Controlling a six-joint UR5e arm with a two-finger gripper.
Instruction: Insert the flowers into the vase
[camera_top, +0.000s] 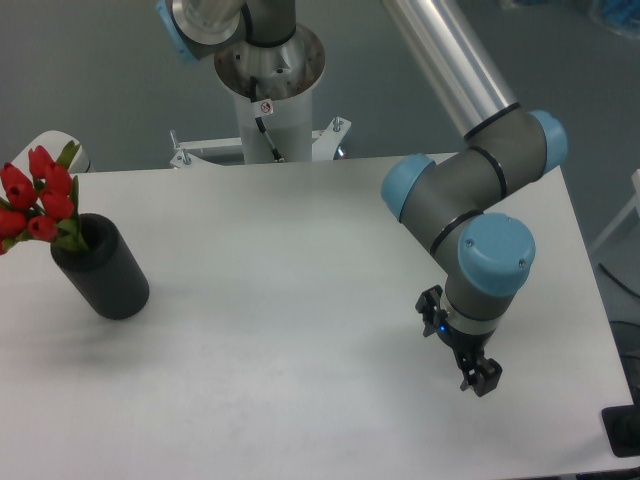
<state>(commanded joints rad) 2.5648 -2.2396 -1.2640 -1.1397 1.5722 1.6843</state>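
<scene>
Your red tulip flowers (38, 198) already stand in the black vase (103, 268) at the left edge of the tabletop (270, 320), buds leaning out to the left. The tool (465, 365) hangs empty near the right front, well apart from them; its jaws stand wide open. I judge the insertion done, so make any further motion high and wide of the vase.

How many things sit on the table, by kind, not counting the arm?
Flower bunches: 1, the flowers, standing in the vase.
Vases: 1, the vase, near the table's left edge.
Total: 2
</scene>
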